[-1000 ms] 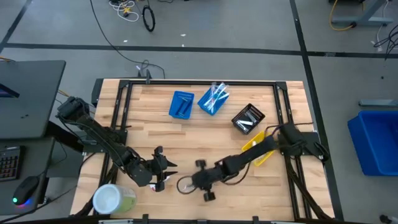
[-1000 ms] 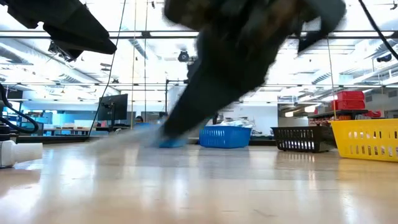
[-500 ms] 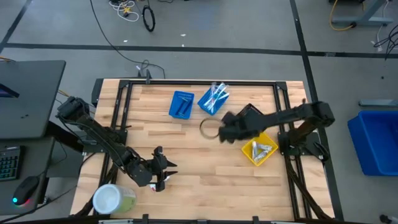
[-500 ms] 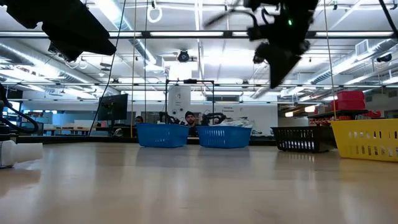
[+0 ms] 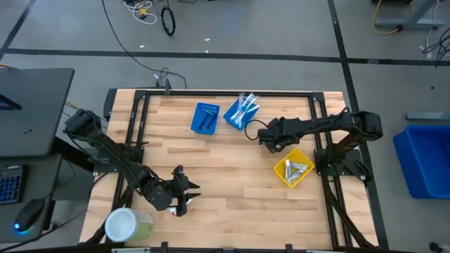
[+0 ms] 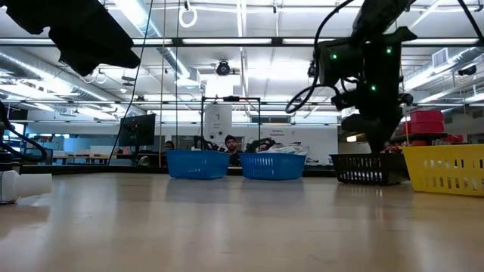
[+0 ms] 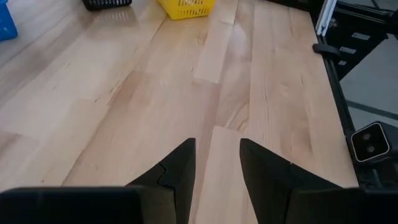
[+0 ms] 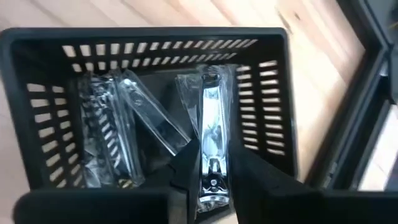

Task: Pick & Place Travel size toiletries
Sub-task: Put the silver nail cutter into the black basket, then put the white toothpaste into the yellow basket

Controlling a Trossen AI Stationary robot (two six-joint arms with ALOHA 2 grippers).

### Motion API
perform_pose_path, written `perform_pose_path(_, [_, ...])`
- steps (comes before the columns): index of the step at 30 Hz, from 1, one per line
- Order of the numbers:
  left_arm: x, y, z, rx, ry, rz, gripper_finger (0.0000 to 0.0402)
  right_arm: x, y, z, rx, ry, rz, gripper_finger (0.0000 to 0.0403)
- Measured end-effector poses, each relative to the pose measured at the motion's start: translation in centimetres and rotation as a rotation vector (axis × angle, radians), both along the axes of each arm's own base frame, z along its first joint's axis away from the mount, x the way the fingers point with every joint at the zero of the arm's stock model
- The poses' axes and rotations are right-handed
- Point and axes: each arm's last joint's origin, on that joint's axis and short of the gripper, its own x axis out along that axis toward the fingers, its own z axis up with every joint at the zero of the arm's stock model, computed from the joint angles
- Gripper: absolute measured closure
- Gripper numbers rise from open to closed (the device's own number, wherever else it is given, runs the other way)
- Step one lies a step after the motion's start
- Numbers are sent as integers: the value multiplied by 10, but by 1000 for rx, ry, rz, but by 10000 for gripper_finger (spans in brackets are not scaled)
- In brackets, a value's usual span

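Note:
My right gripper (image 8: 211, 169) hangs over the black bin (image 8: 267, 93) at the table's far right, pointing down, shut on a nail clipper in a clear wrapper (image 8: 210, 118). More wrapped clippers (image 8: 102, 130) lie in that bin. In the high view the arm (image 5: 309, 128) hides most of the bin. My left gripper (image 7: 217, 149) stands open over bare wood near the front left (image 5: 187, 193), with nothing between its fingers. A small white and red item (image 5: 181, 209) lies on the table beside it. My right gripper pinches the wrapped clipper's near end (image 8: 212, 177) between its two fingers, coming from above and pointing steeply down. The fingers lie along the clipper. Its far end reaches down into the black bin; whether it rests on the bin's floor I cannot tell.
Two blue bins (image 5: 205, 118) (image 5: 241, 111) stand at the far middle, the right one with slim items sticking up. A yellow bin (image 5: 293, 169) with small packets stands near the right edge. A round white-and-green container (image 5: 129, 225) is at the front left corner. Bare wood lies between.
My right gripper has swung from the table's near middle toward the far right, risen, and tipped and rolled so that it points down over the black bin, bringing the wrapped clipper with it.

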Motion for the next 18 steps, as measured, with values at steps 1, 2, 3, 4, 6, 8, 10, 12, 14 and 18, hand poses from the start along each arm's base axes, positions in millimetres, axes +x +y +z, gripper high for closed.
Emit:
perform_pose_path(1, [0, 0, 0, -2, 0, 1, 269, 0, -1, -2, 0, -4, 5, 327])
perform_pose_path(2, [0, 0, 0, -2, 0, 1, 269, 0, -2, -3, 4, -10, 9, 323])
perform_pose_path(3, [0, 0, 0, -2, 0, 1, 269, 1, -3, -3, 6, -15, 13, 317])
perform_pose_path(4, [0, 0, 0, -1, 0, 1, 269, 1, -3, -3, 13, -14, 22, 311])
perform_pose_path(6, [0, 0, 0, -7, 1, 1, 269, 1, -4, -4, 17, -5, 32, 294])
perform_pose_path(8, [0, -1, -1, -27, 15, -19, 269, 1, -5, -4, 15, -12, 29, 277])
perform_pose_path(10, [-1, -2, -1, -61, 38, -57, 269, 2, -4, -3, 15, -24, 26, 258])
perform_pose_path(12, [-1, -4, -2, -87, 61, -98, 269, 5, -3, -1, 30, -34, 37, 241])
perform_pose_path(14, [-2, -5, -3, -129, 92, -125, 269, 9, -1, 4, 28, -48, 50, 227])
perform_pose_path(18, [-6, -6, -8, -200, 172, -129, 269, 19, 5, 17, 42, -96, 83, 210])
